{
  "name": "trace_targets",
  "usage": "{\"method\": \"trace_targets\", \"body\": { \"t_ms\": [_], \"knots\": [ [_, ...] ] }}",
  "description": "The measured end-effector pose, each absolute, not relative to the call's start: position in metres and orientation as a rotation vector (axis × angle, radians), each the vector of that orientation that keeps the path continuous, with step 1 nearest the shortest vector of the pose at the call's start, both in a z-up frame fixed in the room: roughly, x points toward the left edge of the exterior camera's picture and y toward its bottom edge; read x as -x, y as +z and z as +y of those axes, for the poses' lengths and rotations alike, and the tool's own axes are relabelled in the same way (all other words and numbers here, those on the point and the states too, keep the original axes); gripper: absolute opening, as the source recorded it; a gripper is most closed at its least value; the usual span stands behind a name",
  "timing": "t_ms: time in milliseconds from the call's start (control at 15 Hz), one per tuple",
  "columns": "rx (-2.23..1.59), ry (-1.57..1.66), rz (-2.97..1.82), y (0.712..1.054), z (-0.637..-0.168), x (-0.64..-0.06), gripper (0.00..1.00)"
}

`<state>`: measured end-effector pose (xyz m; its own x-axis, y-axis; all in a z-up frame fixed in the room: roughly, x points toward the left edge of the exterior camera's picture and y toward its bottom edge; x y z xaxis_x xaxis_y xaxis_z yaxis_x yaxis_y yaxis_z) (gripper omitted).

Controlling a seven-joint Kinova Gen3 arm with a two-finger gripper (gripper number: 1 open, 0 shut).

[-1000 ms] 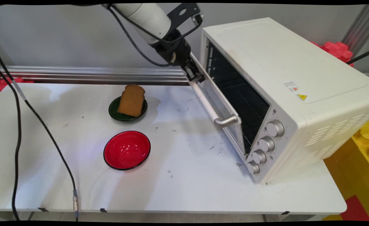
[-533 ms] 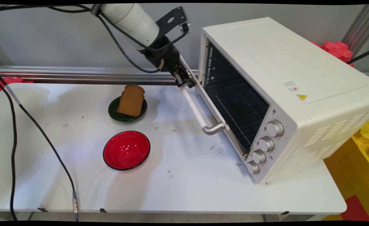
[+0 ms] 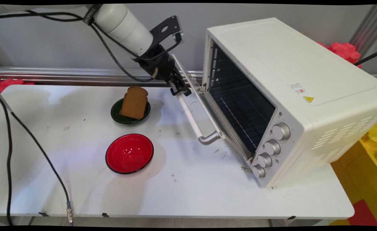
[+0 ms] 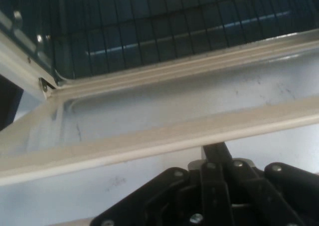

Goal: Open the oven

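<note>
End effector [image 3: 182, 90] sits at the far end of the oven door handle [image 3: 193, 118], at roughly 11 o'clock from the handle's near bracket. In the hand view one black finger [image 4: 215, 151] rises behind the pale handle bar [image 4: 164, 136]; the second finger is not visible, so I cannot tell how wide the jaws stand or whether they actually clamp the bar. The hand is at least touching or just beside it.

Toaster oven [image 3: 291, 93]: cream body, on the right half of the table [image 3: 188, 192], angled so its front faces about 8 o'clock. Door [image 3: 212, 117] is partly lowered, tilted outward on its bottom hinge. Wire rack and dark interior [image 4: 164, 31] show past the door's edge in the hand view. Four silver knobs [image 3: 271, 147] run down the front panel.

Slice of brown toast [image 3: 134, 102] leans on a dark green plate [image 3: 128, 116], at about 9 o'clock from the end effector, well apart from it. Red bowl [image 3: 129, 153] sits near the plate, at 6 o'clock from it. Black cables [image 3: 40, 150] hang across the table's left side.
</note>
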<state>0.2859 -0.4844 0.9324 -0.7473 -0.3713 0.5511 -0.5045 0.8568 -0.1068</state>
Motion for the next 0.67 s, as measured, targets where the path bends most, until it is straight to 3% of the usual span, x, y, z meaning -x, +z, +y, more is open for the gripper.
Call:
{"method": "trace_targets", "body": {
  "t_ms": [667],
  "knots": [
    [-0.628,0.314,-2.505,0.903,-0.470,-0.312,0.00]
  ]
}}
